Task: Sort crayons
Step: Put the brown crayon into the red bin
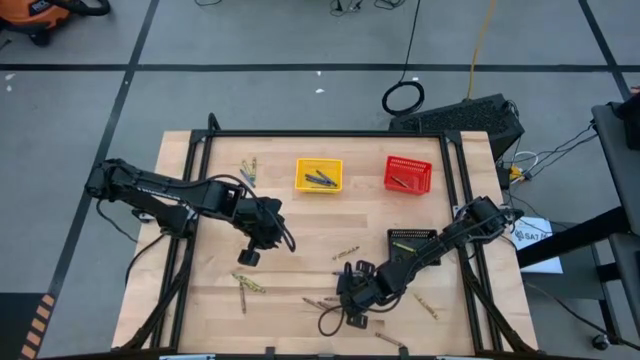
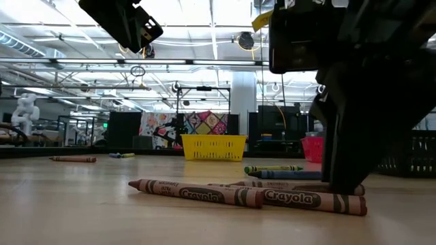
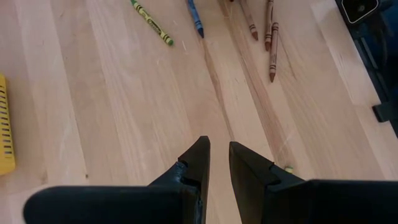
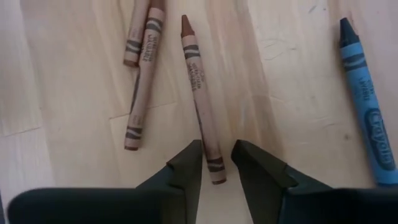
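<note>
at the left of the high view the left arm reaches across the wooden table (image 1: 200, 300) toward its middle, and the left gripper (image 1: 250, 257) hangs over bare wood left of centre; in its wrist view the two dark fingers (image 3: 198, 163) stand a narrow gap apart with nothing between them, so they are slightly open and empty. just below it in the high view a few crayons (image 1: 247, 285) lie loose on the wood, and another small bunch (image 1: 248, 171) lies near the table's upper left. at upper centre sits a yellow basket (image 1: 319, 175) with dark crayons inside, and to its right a red basket (image 1: 408, 175) also holding some. right of centre a black basket (image 1: 413, 240) shows partly under the right arm, which comes in from the right edge and angles down to lower centre. there the right gripper (image 4: 216, 163) is low over a cluster of brown crayons; its fingers (image 4: 189, 163) are apart and straddle the blunt end of one brown crayon (image 4: 200, 93), not visibly clamped on it. two more brown ones (image 4: 142, 81) lie just beside it, and a blue crayon (image 4: 367, 118) lies well apart at the right of that wrist view. in the low view the brown crayons (image 2: 245, 196) lie flat on the wood at centre.
</note>
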Available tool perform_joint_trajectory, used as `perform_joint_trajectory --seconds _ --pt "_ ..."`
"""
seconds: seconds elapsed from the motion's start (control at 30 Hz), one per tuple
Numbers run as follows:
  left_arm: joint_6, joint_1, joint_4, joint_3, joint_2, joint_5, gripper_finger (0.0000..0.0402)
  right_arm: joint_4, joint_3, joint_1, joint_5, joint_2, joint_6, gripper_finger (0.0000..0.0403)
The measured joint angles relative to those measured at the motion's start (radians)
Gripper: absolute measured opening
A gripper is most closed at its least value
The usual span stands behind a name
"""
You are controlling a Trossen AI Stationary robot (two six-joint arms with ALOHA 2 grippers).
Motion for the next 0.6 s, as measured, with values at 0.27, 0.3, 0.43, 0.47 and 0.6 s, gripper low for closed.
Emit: perform_joint_trajectory --seconds 0.27,0.3,0.43,0.47,0.6 --pt "0.000 0.000 0.000 0.000 0.000 0.000 0.0063 -0.012 -0.001 -0.004 0.003 0.000 0.000 0.0027" --pt "0.000 0.000 0.000 0.000 0.000 0.000 0.0063 -0.013 -0.002 -0.004 0.003 0.000 -0.001 0.0017" --pt "0.000 0.000 -0.001 0.000 0.000 0.000 0.0063 -0.013 -0.002 -0.004 0.003 0.001 -0.007 0.0008" --pt "0.000 0.000 -0.001 0.000 0.000 0.000 0.0063 -0.013 -0.002 -0.004 0.003 0.001 -0.007 0.0008" --pt "0.000 0.000 -0.003 0.000 0.000 0.000 0.0063 -0.007 -0.003 -0.005 -0.014 0.001 -0.008 0.0003"
